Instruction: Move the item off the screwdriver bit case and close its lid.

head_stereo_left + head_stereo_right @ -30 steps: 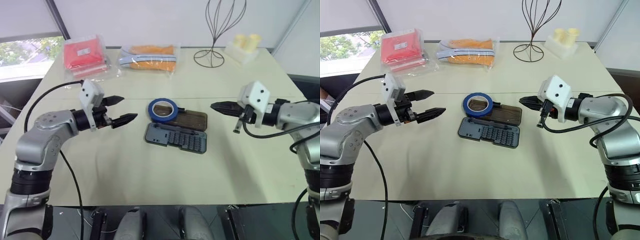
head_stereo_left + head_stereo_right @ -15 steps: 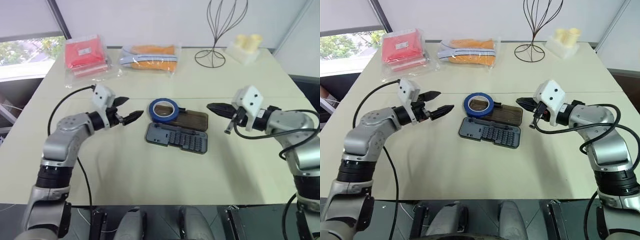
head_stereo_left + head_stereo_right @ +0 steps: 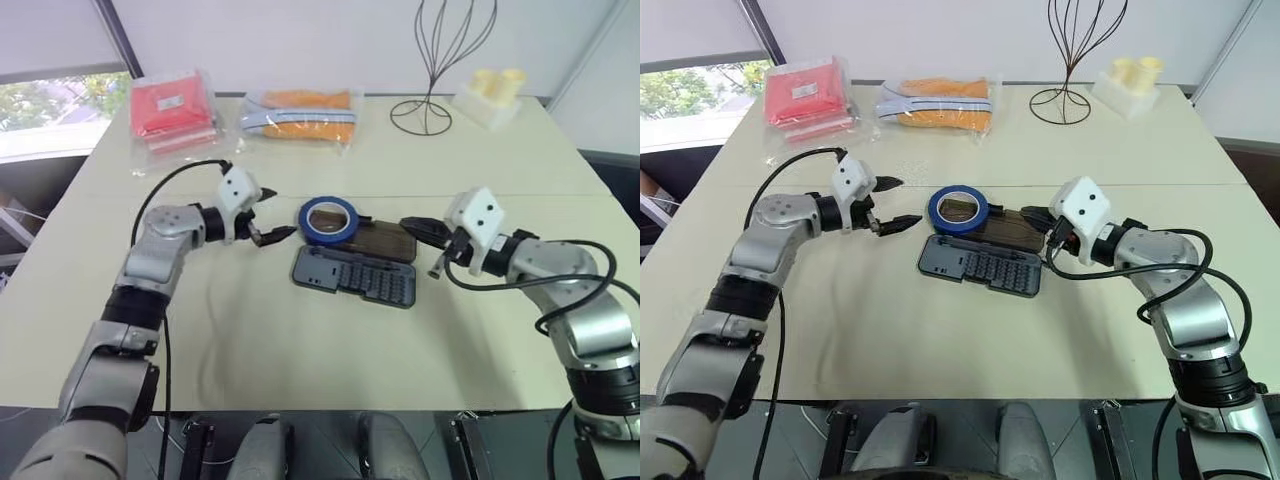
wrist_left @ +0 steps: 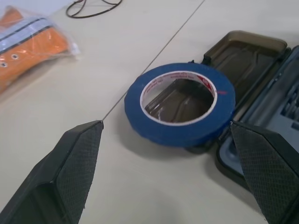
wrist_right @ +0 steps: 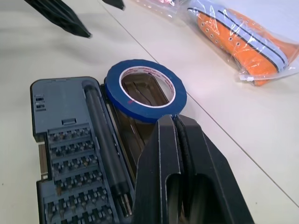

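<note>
Now your left gripper [image 3: 272,214] hangs wide open just left of the tape roll [image 3: 328,219], which lies on the lid [image 3: 378,239] at its left end. Your right gripper [image 3: 414,227], closed and empty, waits by the lid's right end, so the left arm is nearer.

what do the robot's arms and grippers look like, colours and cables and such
Both arms are silver-grey metal with black joint bands and a loose black cable running alongside. Each wrist carries a white boxy camera housing. The left gripper and right gripper each have two black pointed fingers with finely textured inner pads.
</note>
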`<state>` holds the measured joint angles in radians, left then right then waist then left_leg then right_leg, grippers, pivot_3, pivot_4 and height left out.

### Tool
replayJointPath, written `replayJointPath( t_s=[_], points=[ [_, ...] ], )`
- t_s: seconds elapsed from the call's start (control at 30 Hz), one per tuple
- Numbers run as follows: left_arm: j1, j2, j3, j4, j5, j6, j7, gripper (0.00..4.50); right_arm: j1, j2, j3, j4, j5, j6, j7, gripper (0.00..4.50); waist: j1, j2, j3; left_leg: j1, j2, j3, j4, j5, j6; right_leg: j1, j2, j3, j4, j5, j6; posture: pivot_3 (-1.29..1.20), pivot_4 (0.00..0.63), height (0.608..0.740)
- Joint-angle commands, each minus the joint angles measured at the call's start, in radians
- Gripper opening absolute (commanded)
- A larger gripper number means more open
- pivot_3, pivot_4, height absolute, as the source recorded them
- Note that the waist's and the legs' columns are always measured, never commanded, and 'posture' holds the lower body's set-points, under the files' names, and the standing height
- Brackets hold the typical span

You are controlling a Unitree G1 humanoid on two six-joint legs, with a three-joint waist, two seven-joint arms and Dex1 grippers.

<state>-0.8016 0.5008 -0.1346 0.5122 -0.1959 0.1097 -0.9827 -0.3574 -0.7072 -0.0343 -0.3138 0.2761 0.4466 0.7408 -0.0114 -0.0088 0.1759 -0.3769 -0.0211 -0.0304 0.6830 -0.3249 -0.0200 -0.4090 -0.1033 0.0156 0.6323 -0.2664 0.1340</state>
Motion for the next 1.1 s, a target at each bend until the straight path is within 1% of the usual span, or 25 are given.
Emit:
replayJointPath(
  t_s=[0.03, 0.13, 0.27, 0.6, 0.83, 1.03, 1.1],
  points=[
    [-0.063, -0.042, 0.0, 0.077, 0.009, -0.031, -0.042, 4.5, 0.014, 0.007, -0.017, -0.05, -0.006, -0.014, -0.022, 0.06, 0.0, 0.0, 0.0, 0.0, 0.0, 0.0, 0.0, 0.0, 0.0, 0.0, 0.0, 0.0, 0.0, 0.0, 0.0, 0.0, 0.15, 0.74],
    [-0.104, -0.09, -0.014, 0.126, 0.019, -0.028, -0.077, 4.5, 0.026, 0.01, -0.024, -0.056, -0.007, -0.015, -0.038, 0.06, 0.0, 0.0, 0.0, 0.0, 0.0, 0.0, 0.0, 0.0, 0.0, 0.0, 0.0, -0.001, 0.0, 0.0, 0.0, 0.0, 0.15, 0.74],
    [-0.149, -0.145, -0.068, 0.182, 0.071, -0.047, -0.11, 4.5, 0.035, 0.021, -0.019, -0.058, -0.013, -0.018, -0.057, 0.06, 0.0, 0.0, 0.0, -0.001, 0.0, 0.001, 0.001, 0.0, 0.0, 0.0, 0.0, -0.001, 0.0, 0.0, 0.0, 0.0, 0.15, 0.74],
    [-0.228, -0.239, -0.123, 0.351, 0.218, -0.137, -0.009, 4.5, 0.03, 0.036, -0.01, -0.051, -0.029, -0.021, -0.075, 0.06, 0.0, 0.0, 0.0, -0.001, 0.0, 0.001, 0.001, 0.0, 0.001, 0.0, 0.0, -0.001, 0.0, 0.0, 0.0, 0.0, 0.15, 0.74],
    [-0.253, -0.282, -0.11, 0.423, 0.241, -0.145, 0.043, 4.5, 0.032, 0.038, -0.008, -0.052, -0.038, -0.021, -0.077, 0.06, 0.0, 0.0, 0.0, 0.0, 0.0, 0.001, 0.001, 0.0, 0.001, 0.0, 0.0, -0.001, 0.0, 0.0, 0.001, 0.0, 0.15, 0.74],
    [-0.255, -0.3, -0.109, 0.443, 0.251, -0.137, 0.055, 4.5, 0.034, 0.033, -0.008, -0.053, -0.044, -0.022, -0.077, 0.06, -0.001, 0.0, 0.0, 0.0, 0.0, 0.001, 0.001, 0.0, 0.001, 0.0, 0.0, -0.001, 0.001, 0.0, 0.001, 0.0, 0.15, 0.74],
    [-0.255, -0.303, -0.112, 0.45, 0.26, -0.121, 0.057, 3.99, 0.033, 0.033, -0.008, -0.053, -0.046, -0.023, -0.077, 0.0, -0.001, 0.0, 0.0, 0.0, 0.0, 0.001, 0.001, 0.0, 0.001, 0.0, 0.0, -0.001, 0.001, 0.0, 0.001, 0.0, 0.15, 0.74]
  ],
)
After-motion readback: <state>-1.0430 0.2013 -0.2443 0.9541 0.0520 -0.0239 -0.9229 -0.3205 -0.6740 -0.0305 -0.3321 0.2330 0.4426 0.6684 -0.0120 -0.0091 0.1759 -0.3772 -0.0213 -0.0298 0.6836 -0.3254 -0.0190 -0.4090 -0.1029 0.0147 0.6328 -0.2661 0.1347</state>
